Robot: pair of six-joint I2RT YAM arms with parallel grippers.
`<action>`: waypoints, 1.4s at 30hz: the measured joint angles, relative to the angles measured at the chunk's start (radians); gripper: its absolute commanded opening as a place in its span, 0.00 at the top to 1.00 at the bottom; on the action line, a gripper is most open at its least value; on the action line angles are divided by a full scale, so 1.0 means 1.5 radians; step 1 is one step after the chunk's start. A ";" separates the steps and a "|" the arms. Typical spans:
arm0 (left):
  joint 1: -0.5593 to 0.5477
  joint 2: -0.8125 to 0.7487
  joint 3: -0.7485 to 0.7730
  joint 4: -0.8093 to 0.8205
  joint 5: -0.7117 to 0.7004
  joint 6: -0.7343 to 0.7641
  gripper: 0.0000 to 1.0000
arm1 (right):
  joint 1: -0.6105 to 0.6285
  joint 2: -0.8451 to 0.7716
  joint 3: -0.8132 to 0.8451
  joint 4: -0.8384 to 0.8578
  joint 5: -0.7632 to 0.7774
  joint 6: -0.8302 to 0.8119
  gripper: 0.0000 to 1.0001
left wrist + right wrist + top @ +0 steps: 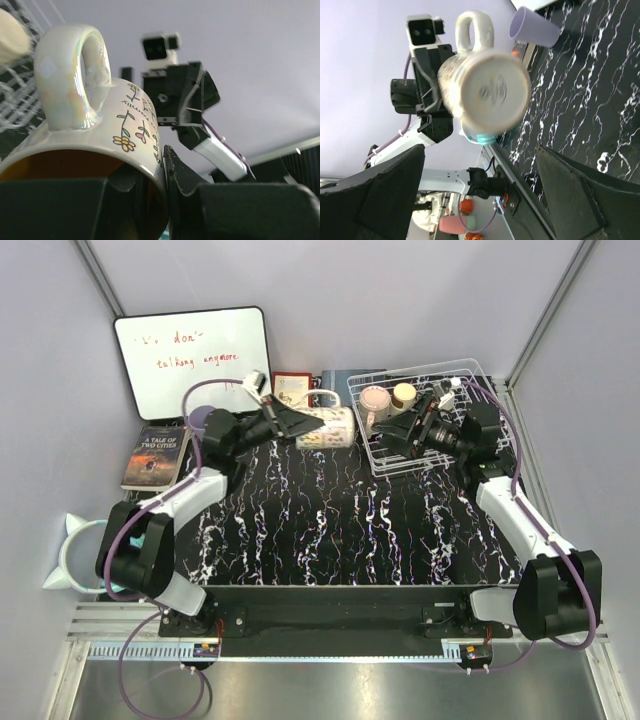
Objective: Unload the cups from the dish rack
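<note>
Clamping the floral mug (335, 427) by its rim, the left hand (300, 426) holds it sideways; right hand (400, 435) open.

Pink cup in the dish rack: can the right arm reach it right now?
Probably yes: the right gripper hangs open and empty over the dish rack beside the pink cup, and nothing covers the cup.

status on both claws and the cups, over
Left claw shut on floral mug at rim, mug on its side just left of dish rack. Right claw open at rack's near-left corner. Pink cup and cream cup in rack. Nothing blocking.
</note>
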 measured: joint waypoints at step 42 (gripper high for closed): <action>0.104 0.078 0.185 -1.150 -0.754 0.527 1.00 | 0.077 0.039 0.160 -0.497 0.522 -0.318 0.00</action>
